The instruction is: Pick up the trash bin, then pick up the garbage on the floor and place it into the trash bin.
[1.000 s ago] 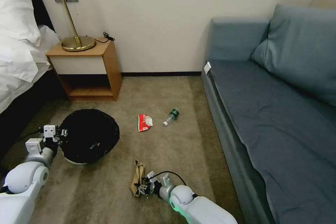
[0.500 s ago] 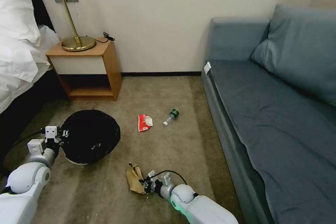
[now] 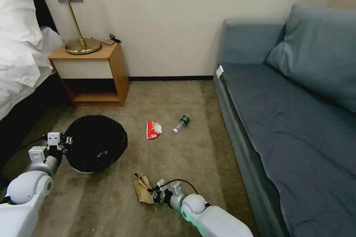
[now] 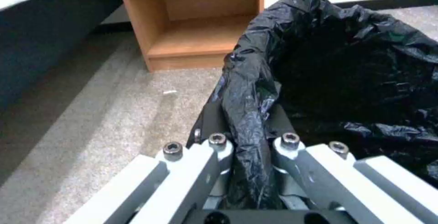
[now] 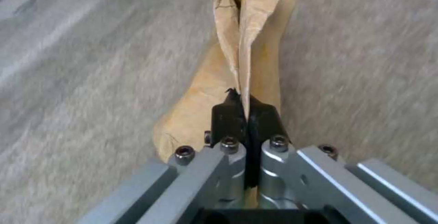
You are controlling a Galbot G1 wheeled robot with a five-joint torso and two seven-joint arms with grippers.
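Note:
The trash bin (image 3: pixel 96 143), white with a black bag over its rim, is held at my lower left. My left gripper (image 3: pixel 66 143) is shut on its bagged rim (image 4: pixel 248 114). My right gripper (image 3: pixel 151 194) is shut on the crumpled brown paper bag (image 3: pixel 142 189), pinching a fold of the bag (image 5: pixel 237 63) between its black pads (image 5: pixel 228 118) just above the carpet. Farther out on the floor (image 3: pixel 178 155) lie a red-and-white wrapper (image 3: pixel 153 129) and a small clear bottle (image 3: pixel 181 123) with a green label.
A wooden nightstand (image 3: pixel 92 74) with a brass lamp (image 3: pixel 72 14) stands at the far left beside a bed (image 3: pixel 18 63). A blue-grey sofa (image 3: pixel 296 118) runs along the right side. Open carpet lies between them.
My right gripper has closed on the brown paper bag. The bin in my left gripper has hardly moved.

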